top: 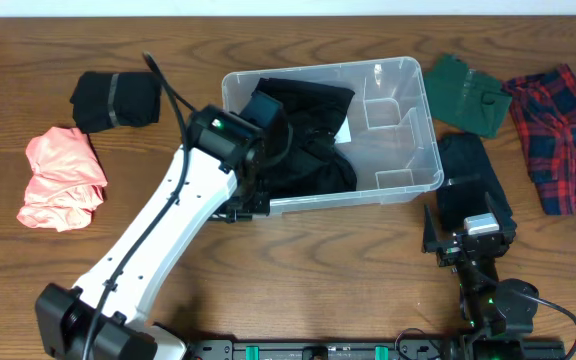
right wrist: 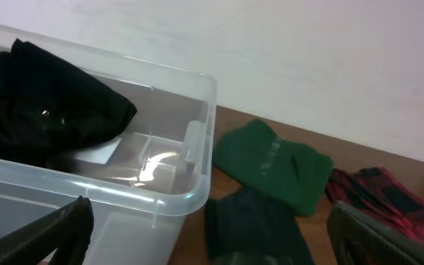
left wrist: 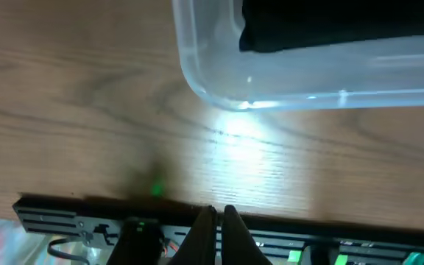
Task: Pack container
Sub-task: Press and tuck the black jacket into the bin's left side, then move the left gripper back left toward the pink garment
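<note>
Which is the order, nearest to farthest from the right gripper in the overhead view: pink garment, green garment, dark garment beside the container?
1. The dark garment, just beyond the right gripper, right of the container.
2. The green garment, at the back right.
3. The pink garment, far left.

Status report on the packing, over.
Left gripper shut, empty, beside the container front corner. Right gripper open, empty. Black garment in container; left arm over its left end.
</note>
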Motion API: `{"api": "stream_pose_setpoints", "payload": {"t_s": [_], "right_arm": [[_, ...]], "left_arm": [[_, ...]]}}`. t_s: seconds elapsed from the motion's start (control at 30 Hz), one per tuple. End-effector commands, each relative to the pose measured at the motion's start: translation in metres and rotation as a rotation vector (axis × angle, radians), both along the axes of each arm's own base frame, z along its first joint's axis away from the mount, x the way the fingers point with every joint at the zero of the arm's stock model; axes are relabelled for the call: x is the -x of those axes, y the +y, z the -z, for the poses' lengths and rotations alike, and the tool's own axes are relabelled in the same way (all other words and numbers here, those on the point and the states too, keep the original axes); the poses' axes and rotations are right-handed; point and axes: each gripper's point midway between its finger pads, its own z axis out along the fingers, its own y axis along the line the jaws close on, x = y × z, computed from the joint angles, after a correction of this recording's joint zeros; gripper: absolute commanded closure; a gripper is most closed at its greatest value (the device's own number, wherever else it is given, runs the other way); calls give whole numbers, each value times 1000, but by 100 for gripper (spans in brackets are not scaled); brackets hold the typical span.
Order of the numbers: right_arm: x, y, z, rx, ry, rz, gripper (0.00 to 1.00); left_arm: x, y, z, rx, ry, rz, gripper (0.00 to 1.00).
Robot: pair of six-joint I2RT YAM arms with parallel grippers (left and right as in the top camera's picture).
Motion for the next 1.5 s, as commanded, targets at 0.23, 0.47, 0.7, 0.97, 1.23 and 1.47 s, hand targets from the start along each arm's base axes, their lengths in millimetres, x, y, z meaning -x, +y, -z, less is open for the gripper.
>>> {"api": "stream_pose_setpoints", "payload": {"t_s": [0.23,0.47,0.7,0.97,1.23,1.47], "right_arm": [[0,-2,1,6,0,7,1],[0,-2,1,6,0,7,1],[0,-2,1,6,0,7,1],[0,-2,1,6,0,7,1],[0,-2,1,6,0,7,1],[0,-2,1,6,0,7,1]], "left_arm": [[4,-11,39,51,36,-6,94],[3,-11,57,54,28,-13,94],[-4,-13,65,58,-4,-10,94],[-21,3,64,-39,-93,-4,94],[-36,7,62,-70,-166,-4,94],[-37,6,62,-65,-168,-5,94]]}}
